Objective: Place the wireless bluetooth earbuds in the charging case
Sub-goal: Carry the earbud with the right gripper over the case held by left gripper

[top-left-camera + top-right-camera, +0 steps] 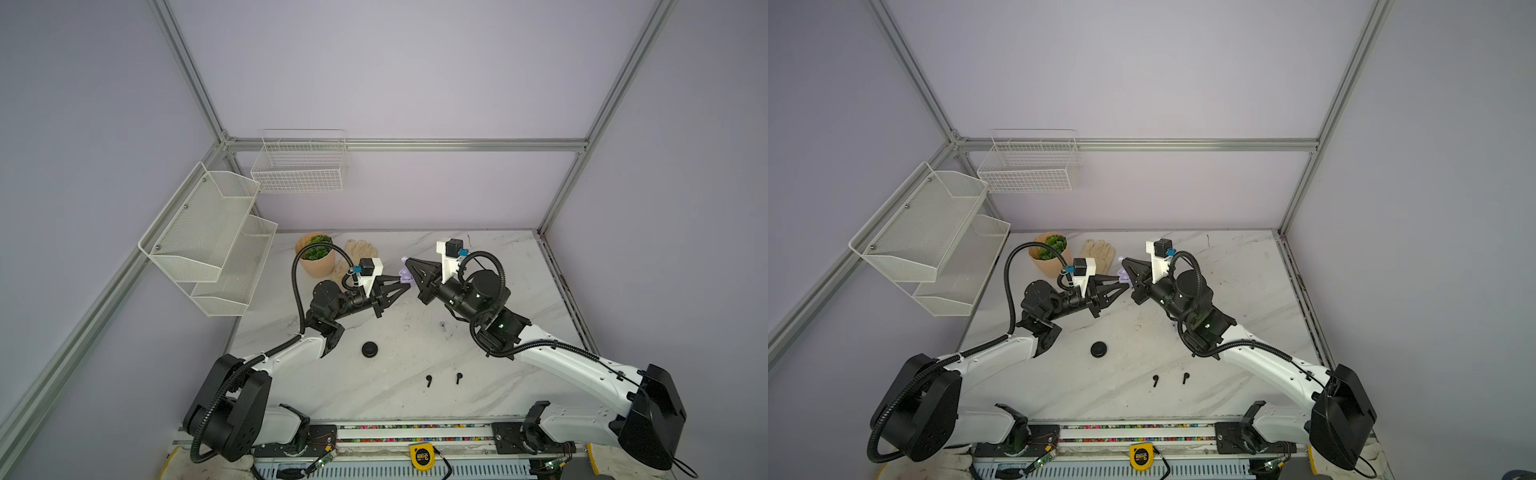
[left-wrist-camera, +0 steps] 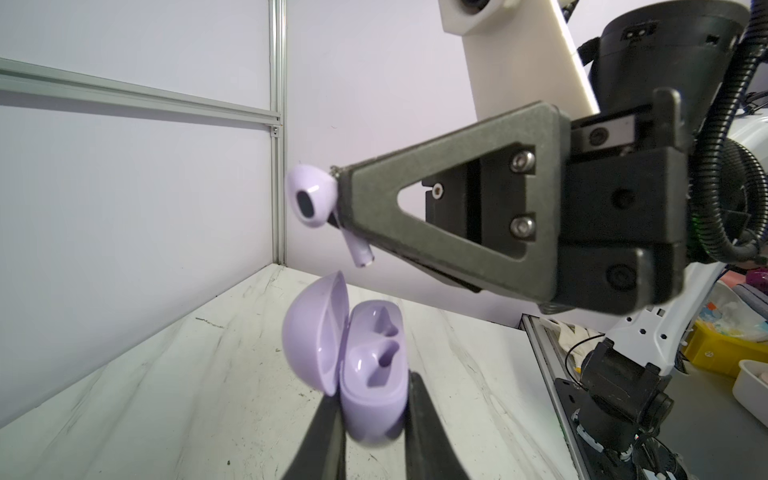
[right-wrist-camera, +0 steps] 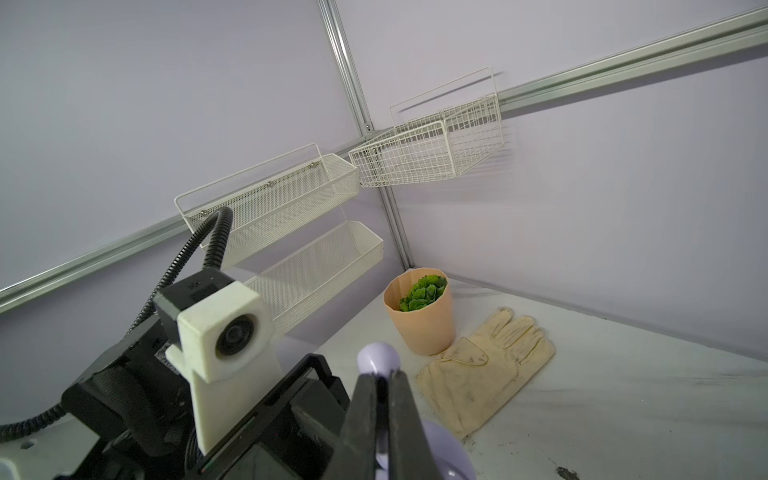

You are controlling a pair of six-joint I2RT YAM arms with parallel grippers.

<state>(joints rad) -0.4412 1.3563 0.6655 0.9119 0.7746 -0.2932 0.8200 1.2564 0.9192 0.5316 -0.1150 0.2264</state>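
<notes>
Right claw (image 2: 338, 195): clenched on the stem of a lilac earbud (image 2: 309, 195), which is held just above the case.
Left claw (image 2: 374, 411): clenched on the lilac charging case (image 2: 372, 386); lid (image 2: 311, 332) swung open, two sockets exposed.
Loose lilac earbud (image 1: 442, 325): laid on the counter (image 1: 399, 403), beside the right arm.
Black earbuds (image 1: 428, 380): two, laid apart near the counter's front.
Black case (image 1: 369, 349): round, set near the left arm.
Tape measure (image 1: 421, 456): yellow; printing too small to be read.

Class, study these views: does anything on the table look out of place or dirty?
A soiled cream glove lies beside the potted plant at the back corner, unrelated to the job. Dark smudges mark the marble table. Nothing looks spilled or broken.
</notes>
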